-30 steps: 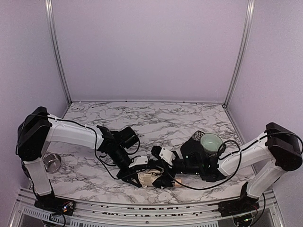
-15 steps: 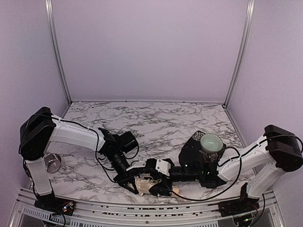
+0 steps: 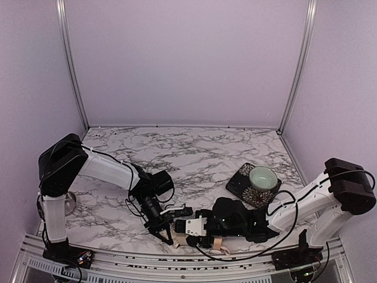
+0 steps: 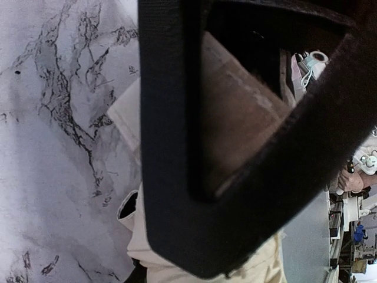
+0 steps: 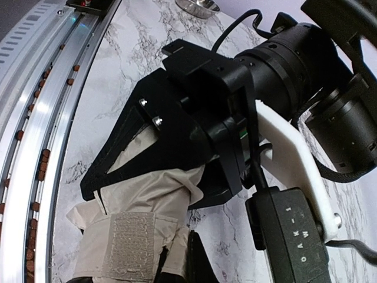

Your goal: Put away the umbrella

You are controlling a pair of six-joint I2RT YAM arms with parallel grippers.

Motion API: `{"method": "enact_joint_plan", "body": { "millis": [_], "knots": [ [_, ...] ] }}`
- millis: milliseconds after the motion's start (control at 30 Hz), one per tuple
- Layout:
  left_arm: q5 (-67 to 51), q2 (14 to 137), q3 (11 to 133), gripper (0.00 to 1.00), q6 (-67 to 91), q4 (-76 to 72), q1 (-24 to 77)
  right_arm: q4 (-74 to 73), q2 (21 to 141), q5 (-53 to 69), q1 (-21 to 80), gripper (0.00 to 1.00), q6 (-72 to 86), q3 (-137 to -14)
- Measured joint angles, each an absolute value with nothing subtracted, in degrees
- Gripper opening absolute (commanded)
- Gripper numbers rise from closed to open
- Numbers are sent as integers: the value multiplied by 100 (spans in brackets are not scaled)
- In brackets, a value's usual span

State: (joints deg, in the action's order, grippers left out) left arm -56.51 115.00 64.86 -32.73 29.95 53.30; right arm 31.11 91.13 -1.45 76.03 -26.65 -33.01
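Observation:
The umbrella (image 3: 178, 224) is a folded cream-beige bundle near the table's front edge, between my two grippers. My left gripper (image 3: 166, 231) comes in from the left, its black fingers (image 5: 177, 124) clamped across the cream fabric (image 5: 150, 197). In the left wrist view one black finger (image 4: 177, 177) fills the frame, with umbrella fabric (image 4: 150, 250) under it. My right gripper (image 3: 189, 231) meets the bundle from the right and is shut (image 5: 182, 272) on fabric beside the grey fastening strip (image 5: 126, 244). A pale tan loop strap (image 3: 219, 244) trails toward the front rail. The shaft is hidden.
A black mesh holder (image 3: 240, 184) with a pale green round dish (image 3: 263, 175) sits at the right, behind my right arm. A small steel bowl (image 3: 69, 203) stands at the left by the left arm's base. The metal front rail (image 3: 118, 258) runs just below the umbrella.
Both grippers have carried the umbrella nearer to the front edge. The right arm has moved toward the front edge, uncovering the mesh holder. Neither gripper's grip has changed.

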Motion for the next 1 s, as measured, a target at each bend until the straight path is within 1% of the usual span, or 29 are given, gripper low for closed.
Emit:
{"method": "enact_joint_plan", "body": {
  "millis": [167,433,567,667,733,900,1000],
  "knots": [
    [-5548,11655,6604,0,-3190,3061,5221,2888,9238,-392,7603,0,-3002,-3428],
    [-5312,11826,6982,0,-3223,3649,5221,2790,9271,-480,7603,0,-3011,-3459],
    [-5341,11931,7113,9,-3210,3844,5196,2794,9314,-567,7603,3,-3035,-3459],
    [-5365,11963,7135,16,-3199,3900,5170,2847,9349,-607,7603,3,-3105,-3459],
    [-5363,11985,7155,22,-3190,3931,5164,2853,9354,-637,7603,1,-3192,-3459],
    [-5352,11977,7135,43,-3057,3944,5118,3061,9496,-784,7614,1,-3330,-3448],
    [-5306,11815,6987,50,-2790,3791,5039,3489,9620,-854,7660,1,-3328,-3354]
  ]
}}
